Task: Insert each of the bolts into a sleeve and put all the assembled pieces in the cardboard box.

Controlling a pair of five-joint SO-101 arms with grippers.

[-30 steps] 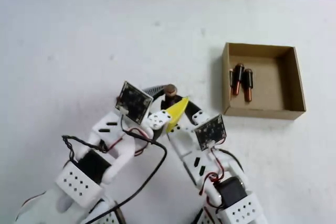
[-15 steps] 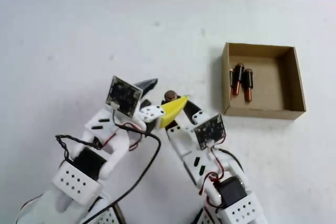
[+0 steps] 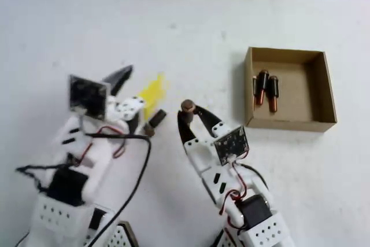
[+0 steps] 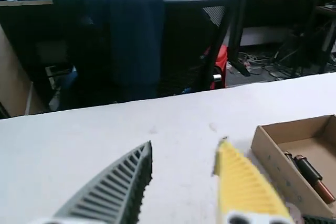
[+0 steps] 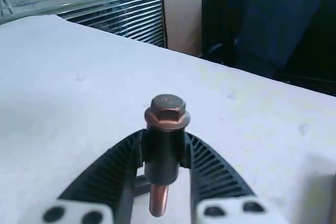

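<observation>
right gripper (image 3: 189,113) clamps a bolt (image 5: 167,111) in its sleeve (image 5: 160,157); left gripper (image 3: 137,83), jaws apart, at its ten o'clock; cardboard box (image 3: 287,124) at three o'clock.

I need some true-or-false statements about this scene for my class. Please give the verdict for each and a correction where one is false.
1. The right tool is shut on a dark sleeve with a bolt through it. True.
2. The cardboard box is empty. False: assembled pieces already lie inside it.
3. The left tool grips a bolt. False: it is open, with nothing between its grey and yellow fingers.
4. The cardboard box sits nearer the right tool than the left tool. True.
</observation>
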